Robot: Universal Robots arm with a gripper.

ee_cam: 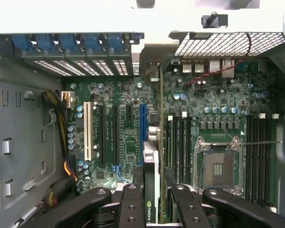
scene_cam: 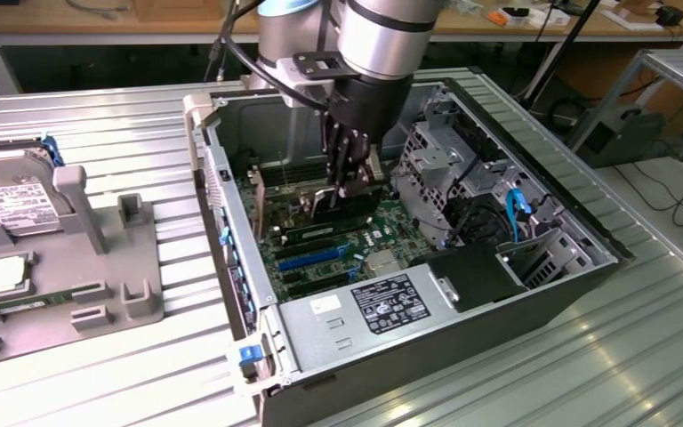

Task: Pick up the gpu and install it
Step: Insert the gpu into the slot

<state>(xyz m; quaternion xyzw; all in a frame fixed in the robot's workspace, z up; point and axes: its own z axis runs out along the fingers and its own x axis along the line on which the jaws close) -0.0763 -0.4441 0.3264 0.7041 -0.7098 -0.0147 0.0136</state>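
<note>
gpu point(ee_cam: 151, 178) on edge in grip of the tool point(scene_cam: 349, 182) over motherboard point(ee_cam: 118, 142), drive cage point(scene_cam: 437, 160) alongside

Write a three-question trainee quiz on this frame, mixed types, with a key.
1. True or false: the gripper holds the gpu inside the open computer case.
2. Where is the hard drive? A) inside the case B) on the grey fixture at the exterior view's left C) in the gripper
3. Fill in: the motherboard's CPU socket is ____ (empty/filled).
Key: 1 true; 2 B; 3 empty.
</note>
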